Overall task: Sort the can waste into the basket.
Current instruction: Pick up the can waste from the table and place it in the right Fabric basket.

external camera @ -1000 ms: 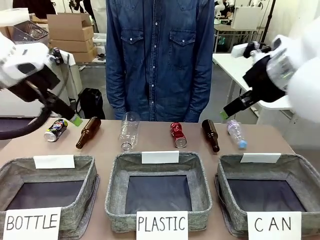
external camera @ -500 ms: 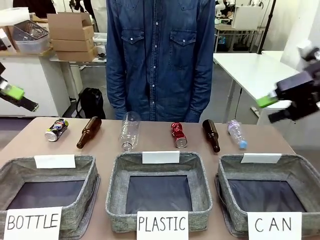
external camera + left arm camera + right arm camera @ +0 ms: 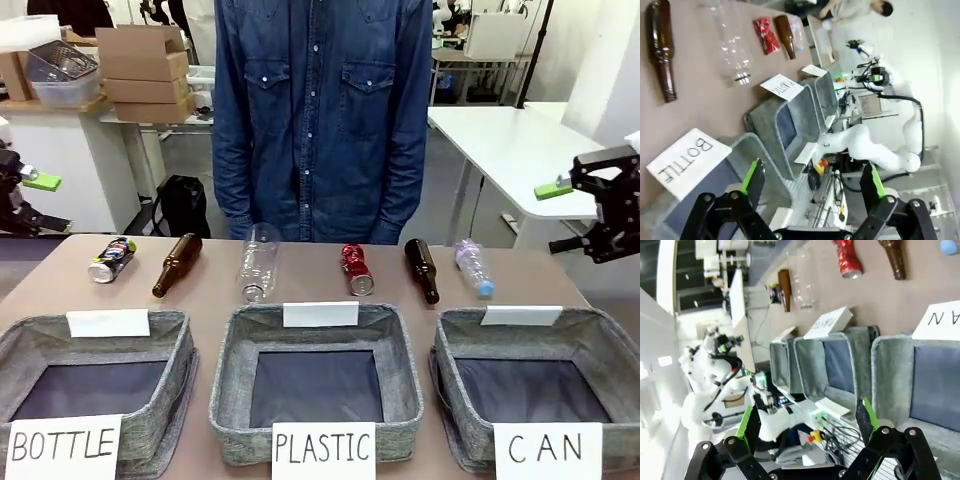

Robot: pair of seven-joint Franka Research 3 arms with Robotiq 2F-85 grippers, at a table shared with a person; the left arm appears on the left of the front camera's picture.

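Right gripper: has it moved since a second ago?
Yes. The right gripper has pulled back rightward, away from the small clear bottle.

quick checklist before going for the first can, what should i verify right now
1. red can lies free, nothing touching it: ok
2. silver can lies free at the left end: ok
3. CAN basket is empty: ok
4. right pincer open, holding nothing: ok
5. left pincer open, holding nothing: ok
6. brown bottle lies apart from the red can: ok
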